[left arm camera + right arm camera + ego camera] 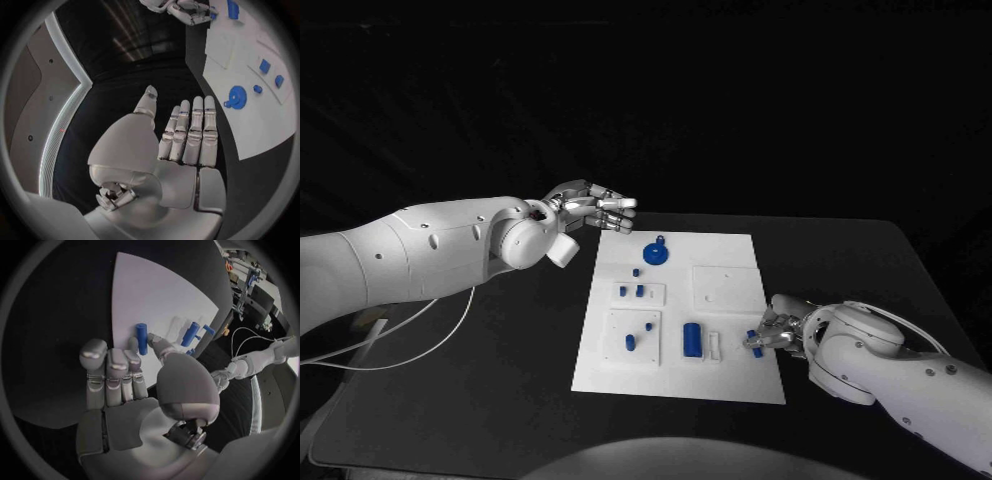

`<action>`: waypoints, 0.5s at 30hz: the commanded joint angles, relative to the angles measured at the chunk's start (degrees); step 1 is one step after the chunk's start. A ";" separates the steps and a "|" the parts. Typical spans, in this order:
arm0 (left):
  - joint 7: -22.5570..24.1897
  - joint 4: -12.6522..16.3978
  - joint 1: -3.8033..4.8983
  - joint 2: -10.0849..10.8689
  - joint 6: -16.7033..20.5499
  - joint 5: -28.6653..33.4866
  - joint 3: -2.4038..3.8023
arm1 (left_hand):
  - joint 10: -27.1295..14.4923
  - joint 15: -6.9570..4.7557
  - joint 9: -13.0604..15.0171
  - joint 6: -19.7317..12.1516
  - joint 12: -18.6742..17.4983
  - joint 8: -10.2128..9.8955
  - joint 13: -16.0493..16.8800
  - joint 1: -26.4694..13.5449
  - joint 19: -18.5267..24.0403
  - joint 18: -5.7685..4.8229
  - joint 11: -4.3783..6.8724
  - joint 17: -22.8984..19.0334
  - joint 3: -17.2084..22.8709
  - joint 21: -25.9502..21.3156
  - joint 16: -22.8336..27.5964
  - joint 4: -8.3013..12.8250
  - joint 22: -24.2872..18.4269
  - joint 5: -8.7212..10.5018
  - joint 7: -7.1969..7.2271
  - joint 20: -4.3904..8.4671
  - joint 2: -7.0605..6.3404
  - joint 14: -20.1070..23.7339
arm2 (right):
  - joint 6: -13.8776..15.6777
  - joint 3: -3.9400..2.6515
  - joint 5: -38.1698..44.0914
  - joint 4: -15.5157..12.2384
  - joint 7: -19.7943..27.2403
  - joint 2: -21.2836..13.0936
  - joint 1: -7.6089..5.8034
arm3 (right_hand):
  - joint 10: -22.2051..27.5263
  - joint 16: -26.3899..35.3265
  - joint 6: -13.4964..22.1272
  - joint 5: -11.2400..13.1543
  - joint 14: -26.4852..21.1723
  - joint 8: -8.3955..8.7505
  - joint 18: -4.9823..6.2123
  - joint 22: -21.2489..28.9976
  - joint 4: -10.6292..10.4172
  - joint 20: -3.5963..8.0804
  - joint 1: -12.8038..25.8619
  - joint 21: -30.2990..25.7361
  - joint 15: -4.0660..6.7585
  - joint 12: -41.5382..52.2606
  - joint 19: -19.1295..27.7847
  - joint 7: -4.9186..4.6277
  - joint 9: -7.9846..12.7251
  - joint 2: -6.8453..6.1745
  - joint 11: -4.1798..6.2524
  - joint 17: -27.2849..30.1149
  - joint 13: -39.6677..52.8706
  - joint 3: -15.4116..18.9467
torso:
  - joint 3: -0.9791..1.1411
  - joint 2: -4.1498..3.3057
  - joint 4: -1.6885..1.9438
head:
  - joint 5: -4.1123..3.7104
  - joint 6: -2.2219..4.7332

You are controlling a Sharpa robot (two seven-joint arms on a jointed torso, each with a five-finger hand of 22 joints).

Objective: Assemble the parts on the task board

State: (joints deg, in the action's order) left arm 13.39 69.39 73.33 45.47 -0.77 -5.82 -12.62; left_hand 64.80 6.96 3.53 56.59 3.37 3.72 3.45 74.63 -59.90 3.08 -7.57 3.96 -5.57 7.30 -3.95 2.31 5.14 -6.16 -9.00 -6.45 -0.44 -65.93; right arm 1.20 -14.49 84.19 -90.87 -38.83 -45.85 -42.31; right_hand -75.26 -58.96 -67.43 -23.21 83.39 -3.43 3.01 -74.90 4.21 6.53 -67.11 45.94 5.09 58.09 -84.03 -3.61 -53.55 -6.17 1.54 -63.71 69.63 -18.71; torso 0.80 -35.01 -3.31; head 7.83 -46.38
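Observation:
The white task board (733, 255) lies in the middle of the black table. Blue parts sit on it: a round disc with a knob (656, 250) (236, 96) at its far end, small pieces (633, 292) (265, 66) further down, and a long cylinder (691, 340) (190, 332) near the front. My left hand (596, 210) (187, 135) hovers off the board's far left corner, fingers straight and holding nothing. At the board's right edge near the front, my right hand (776, 332) (125, 375) pinches a small blue peg (756, 350) (142, 337) between thumb and a finger.
White raised blocks (726, 283) stand on the board beside the blue parts. A white cable (416, 335) trails over the table's left side below my left arm. Bare black table surrounds the board.

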 commanded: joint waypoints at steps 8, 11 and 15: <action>-0.46 0.15 0.02 0.00 -1.31 -0.31 0.03 | -0.26 0.11 0.09 -0.20 0.11 0.18 0.04 -0.02 -0.16 0.77 -0.04 0.06 -0.14 0.31 0.17 -0.16 -0.11 0.21 0.12 0.18 0.31 -0.24 | 8.04 0.51 -15.36 -3.09 3.73 -0.43 0.74 | -1.06 0.20 -1.27 0.41 0.23 -0.22 0.95 -5.24 8.45 -0.16 2.07 0.43 0.05 0.34 -2.48 0.38 43.22 0.75 0.67 0.11 -0.03 -4.96 | -0.02 0.00 0.00 | 0.32 0.29; -0.65 0.14 0.02 -0.03 -1.50 -0.34 0.03 | -0.27 0.11 0.08 -0.21 0.11 0.18 0.03 -0.05 -0.15 0.77 -0.05 0.06 -0.15 0.33 0.17 -0.17 -0.13 0.24 0.12 0.18 0.32 -0.24 | 9.34 0.49 -18.07 -3.68 4.95 -0.30 0.73 | -0.85 0.20 -1.72 0.06 0.19 -0.20 0.80 -5.27 8.34 -0.01 -0.38 0.14 0.20 0.24 -2.67 0.38 43.54 2.12 0.70 0.16 -0.07 -1.20 | -0.01 0.00 0.05 | 0.40 0.27; -0.88 0.15 0.02 -0.08 -1.74 -0.43 0.03 | -0.28 0.11 0.08 -0.22 0.11 0.18 0.03 -0.06 -0.15 0.77 -0.05 0.06 -0.15 0.33 0.17 -0.18 -0.13 0.25 0.11 0.18 0.34 -0.23 | 10.10 0.48 -20.35 -4.10 5.69 0.08 0.71 | -0.93 0.23 -2.33 4.16 0.20 -0.22 0.76 -5.30 8.50 0.02 -0.50 0.03 0.24 0.22 -2.70 0.64 43.45 2.80 0.78 0.22 -0.11 -1.38 | -0.04 0.00 0.05 | 0.62 0.11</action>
State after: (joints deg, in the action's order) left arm 12.68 69.42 73.32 45.49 -1.30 -6.05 -12.63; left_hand 64.80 6.96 3.53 56.59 3.37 3.72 3.45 74.63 -59.90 3.08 -7.57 3.96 -5.57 7.30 -3.95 2.31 5.06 -6.16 -9.00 -6.44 -0.44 -65.93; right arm 8.98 -13.98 68.66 -94.77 -35.66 -45.88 -41.59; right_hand -75.49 -58.96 -69.45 -19.45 83.40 -3.52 3.01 -74.90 12.41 6.53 -67.58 46.11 5.06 58.08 -84.02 -2.88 -10.03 -3.75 1.77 -63.58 69.56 -20.08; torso 0.80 -35.02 -3.27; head 8.35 -46.18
